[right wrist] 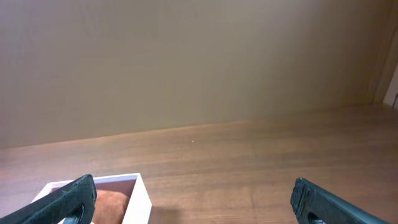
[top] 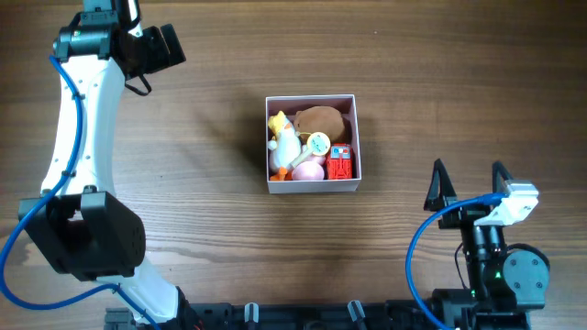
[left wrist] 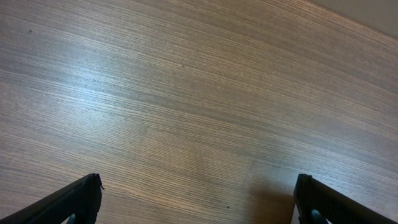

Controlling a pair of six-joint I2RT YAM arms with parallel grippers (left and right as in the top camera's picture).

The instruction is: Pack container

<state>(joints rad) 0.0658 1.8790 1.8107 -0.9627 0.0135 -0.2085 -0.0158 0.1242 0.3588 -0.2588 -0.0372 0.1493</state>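
The container (top: 313,186), a square shallow white-walled box with a pink inside, sits at the table's middle. It holds a brown plush toy (top: 321,120), a white and yellow duck (top: 284,139), a pink toy (top: 307,169), a red block toy (top: 340,163) and a small round pale piece (top: 317,143). My left gripper (left wrist: 198,199) is open and empty over bare wood at the far left. My right gripper (top: 470,181) is open and empty near the front right. The right wrist view shows the container's corner (right wrist: 140,198) with the brown plush (right wrist: 112,205) inside.
The wooden table (top: 202,211) spreads around the container. The left arm (top: 78,137) stretches along the left side. A plain tan wall (right wrist: 186,62) stands beyond the table's far edge.
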